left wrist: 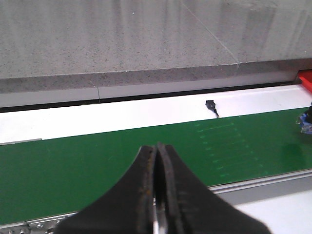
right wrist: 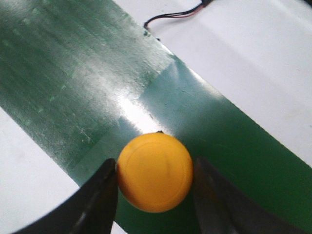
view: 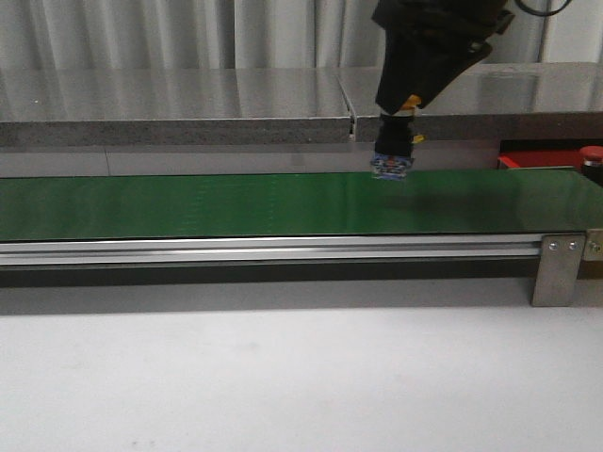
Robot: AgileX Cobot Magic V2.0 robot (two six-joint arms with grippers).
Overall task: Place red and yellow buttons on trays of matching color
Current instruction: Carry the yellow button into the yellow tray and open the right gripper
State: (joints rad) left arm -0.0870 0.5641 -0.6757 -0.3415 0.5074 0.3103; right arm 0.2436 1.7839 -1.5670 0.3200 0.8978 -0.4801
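Note:
A yellow button [right wrist: 154,171] with a round domed cap sits between the fingers of my right gripper [right wrist: 155,178], which is shut on it just over the green belt [right wrist: 73,83]. In the front view this gripper [view: 392,168] hangs at the belt's far edge, right of centre. A red button [view: 591,153] stands at the far right beside the red tray [view: 537,158]; a corner of that tray [left wrist: 306,80] shows in the left wrist view. My left gripper [left wrist: 157,146] is shut and empty above the belt's near side. The yellow tray is out of view.
The long green belt [view: 236,205] runs across the table on an aluminium rail [view: 283,250] with a metal bracket [view: 558,271] at its right. A grey stone ledge [view: 170,118] lies behind it. A small black connector with a wire [left wrist: 210,105] lies on the white strip.

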